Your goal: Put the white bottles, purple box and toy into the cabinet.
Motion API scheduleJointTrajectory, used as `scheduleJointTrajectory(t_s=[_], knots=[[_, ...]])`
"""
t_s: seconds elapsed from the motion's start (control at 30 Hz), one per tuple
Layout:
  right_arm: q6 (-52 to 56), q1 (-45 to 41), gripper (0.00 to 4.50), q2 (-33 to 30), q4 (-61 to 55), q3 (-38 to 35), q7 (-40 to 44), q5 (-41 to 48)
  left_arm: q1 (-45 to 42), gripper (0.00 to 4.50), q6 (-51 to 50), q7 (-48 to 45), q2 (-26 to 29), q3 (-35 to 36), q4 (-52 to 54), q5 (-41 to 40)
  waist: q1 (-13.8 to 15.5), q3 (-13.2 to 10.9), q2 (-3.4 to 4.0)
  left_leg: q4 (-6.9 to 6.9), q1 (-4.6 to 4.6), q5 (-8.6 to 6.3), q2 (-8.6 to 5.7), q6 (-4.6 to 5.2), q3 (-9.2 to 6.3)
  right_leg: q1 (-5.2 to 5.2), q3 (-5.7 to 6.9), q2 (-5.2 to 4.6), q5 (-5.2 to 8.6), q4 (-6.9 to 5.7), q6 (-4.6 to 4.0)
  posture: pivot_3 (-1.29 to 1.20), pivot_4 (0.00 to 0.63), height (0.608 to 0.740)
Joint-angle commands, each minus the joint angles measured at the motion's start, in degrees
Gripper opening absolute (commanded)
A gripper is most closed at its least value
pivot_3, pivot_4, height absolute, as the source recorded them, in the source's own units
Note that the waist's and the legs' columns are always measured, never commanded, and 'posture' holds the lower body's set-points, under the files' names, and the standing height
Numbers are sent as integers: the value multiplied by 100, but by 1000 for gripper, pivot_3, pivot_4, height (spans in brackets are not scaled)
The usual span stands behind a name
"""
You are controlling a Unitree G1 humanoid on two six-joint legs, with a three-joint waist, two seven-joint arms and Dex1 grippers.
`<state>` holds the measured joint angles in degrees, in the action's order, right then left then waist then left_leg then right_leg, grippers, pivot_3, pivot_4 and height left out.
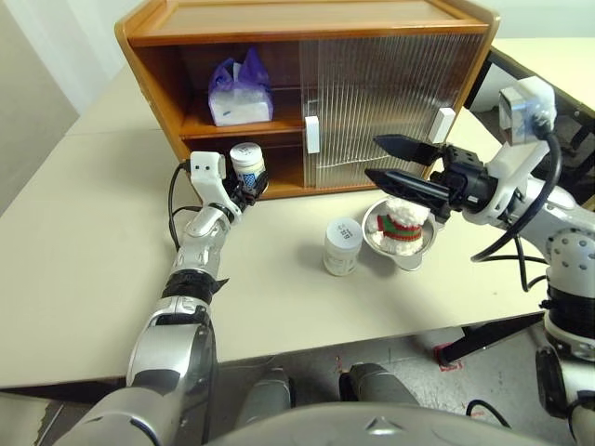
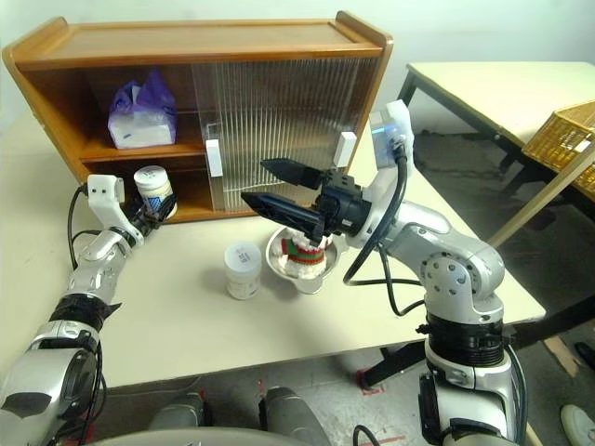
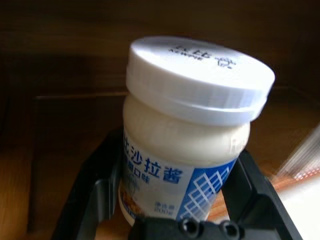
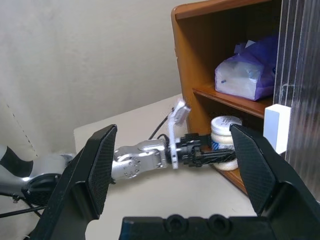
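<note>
My left gripper (image 1: 249, 189) is shut on a white bottle (image 3: 190, 135) with a blue-and-white label, holding it upright at the open left end of the cabinet's (image 1: 307, 20) lower shelf. The same bottle (image 4: 224, 141) appears in the right wrist view. A second white bottle (image 1: 342, 245) stands on the table in front of the cabinet. On the upper shelf lies the purple box (image 1: 240, 93). The toy (image 1: 403, 226), a white snowman with a red-and-green scarf, sits in a metal bowl. My right gripper (image 1: 374, 158) hangs open above and behind the bowl, pointing left, with nothing in it.
The metal bowl (image 1: 423, 249) stands right of the loose bottle. Ribbed sliding doors (image 1: 381, 102) with white handles cover the cabinet's right half. The left half is open. A second table (image 2: 483, 88) and a yellow basket (image 2: 562, 130) stand beyond on the right.
</note>
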<state>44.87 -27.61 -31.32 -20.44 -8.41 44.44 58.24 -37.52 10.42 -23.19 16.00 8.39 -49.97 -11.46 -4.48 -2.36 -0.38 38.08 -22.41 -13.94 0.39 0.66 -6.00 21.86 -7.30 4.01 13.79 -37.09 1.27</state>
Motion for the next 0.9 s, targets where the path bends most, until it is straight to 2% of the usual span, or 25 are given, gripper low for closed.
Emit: scheduleJointTrajectory(t_s=[0.03,0.23,0.47,0.6,0.9], knots=[[45,104,4500,-82,-205,-127,-91,96,-417,3102,329,190,-86,50,-684,152,-24,-1,-1,0,0,0,-1,0,1,0,0,0,0,0,1,-186,46,740],[77,260,4500,-185,-395,-250,-255,211,-970,3102,612,466,-211,12,-1568,358,-159,-2,-2,0,-3,0,-23,1,9,-3,-1,2,-2,15,21,-225,45,740],[93,335,4500,-263,-510,-288,-398,341,-1247,3102,773,850,-273,9,-2070,570,-358,-2,-1,-4,-16,-4,-29,12,15,-25,18,11,-23,83,56,-240,42,740],[82,301,4500,-279,-482,-243,-423,362,-1241,4456,804,908,-274,55,-2114,560,-410,-2,-1,14,-34,-15,-36,30,32,-18,24,11,-27,94,72,-233,42,740],[87,153,4500,-249,-323,-129,-314,349,-806,4456,1137,732,-333,416,-1683,197,-418,-4,2,63,-47,-33,-50,59,36,-21,11,8,-34,94,90,-184,52,740]])
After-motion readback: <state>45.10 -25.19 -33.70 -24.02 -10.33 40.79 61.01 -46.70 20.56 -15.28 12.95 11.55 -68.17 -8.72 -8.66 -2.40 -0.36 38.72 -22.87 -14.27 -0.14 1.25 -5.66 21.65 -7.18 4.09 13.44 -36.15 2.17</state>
